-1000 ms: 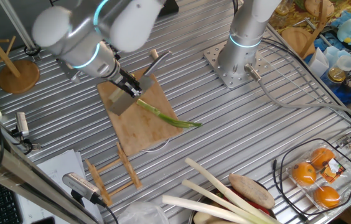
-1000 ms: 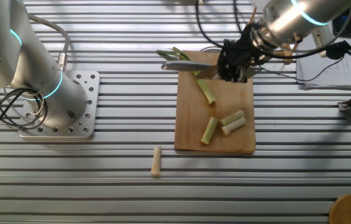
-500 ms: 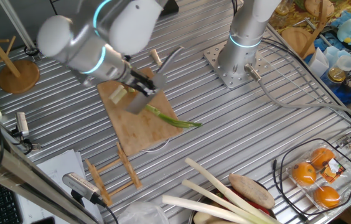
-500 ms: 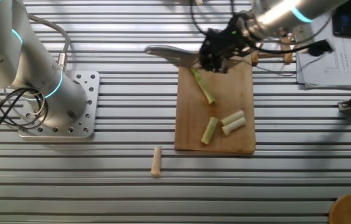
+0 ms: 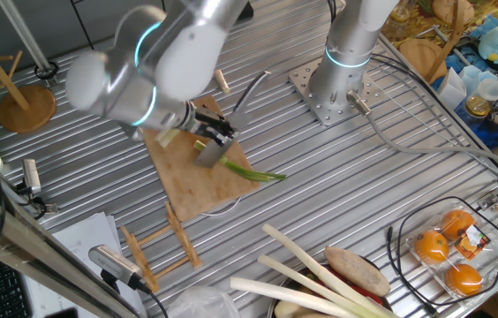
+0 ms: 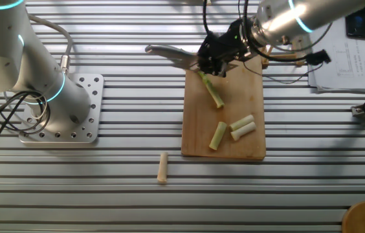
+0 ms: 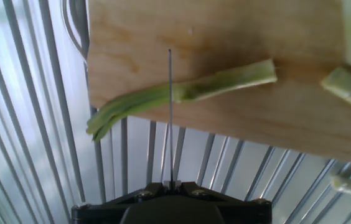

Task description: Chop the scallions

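One scallion stalk [image 6: 212, 91] is seen lying on the wooden cutting board [image 6: 202, 139], its dark leaf tip hanging past the board's edge over the ribbed metal surface [image 6: 105, 181]. Three cut pieces [image 6: 234, 129] are scattered further along the board. A knife [image 6: 169, 54] is gripped in the closed claw [image 6: 216, 53], its thin blade edge lined up across the stalk in the hand view.

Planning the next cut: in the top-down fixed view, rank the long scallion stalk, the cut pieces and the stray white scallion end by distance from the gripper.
1. Long scallion stalk, right beside the gripper.
2. Cut pieces, mid-board.
3. White scallion end, off the board on the table.
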`<act>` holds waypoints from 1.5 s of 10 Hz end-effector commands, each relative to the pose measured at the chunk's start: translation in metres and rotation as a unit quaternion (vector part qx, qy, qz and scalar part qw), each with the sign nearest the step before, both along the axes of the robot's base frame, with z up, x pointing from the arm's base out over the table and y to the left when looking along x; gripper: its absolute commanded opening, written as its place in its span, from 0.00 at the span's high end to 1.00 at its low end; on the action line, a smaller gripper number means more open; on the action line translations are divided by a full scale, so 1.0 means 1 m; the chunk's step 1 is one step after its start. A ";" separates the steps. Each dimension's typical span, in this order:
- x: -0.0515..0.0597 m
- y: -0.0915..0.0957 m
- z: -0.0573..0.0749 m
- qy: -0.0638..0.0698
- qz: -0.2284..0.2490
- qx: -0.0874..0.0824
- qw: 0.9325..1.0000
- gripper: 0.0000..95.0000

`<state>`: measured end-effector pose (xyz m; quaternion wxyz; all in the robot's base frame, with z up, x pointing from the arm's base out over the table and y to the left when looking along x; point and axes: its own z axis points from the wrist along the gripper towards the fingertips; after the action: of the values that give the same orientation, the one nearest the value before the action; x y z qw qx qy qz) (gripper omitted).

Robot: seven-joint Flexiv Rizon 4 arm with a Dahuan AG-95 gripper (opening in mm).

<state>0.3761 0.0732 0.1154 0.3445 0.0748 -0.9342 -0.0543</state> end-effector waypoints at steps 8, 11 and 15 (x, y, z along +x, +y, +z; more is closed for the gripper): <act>-0.036 0.011 0.007 -0.014 -0.002 -0.011 1.000 1.00; -0.035 0.011 0.007 0.017 0.001 -0.011 1.000 1.00; -0.035 0.012 0.006 0.025 0.011 -0.022 0.999 1.00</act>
<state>0.3426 0.0853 0.1214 0.3741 0.0749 -0.9238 -0.0328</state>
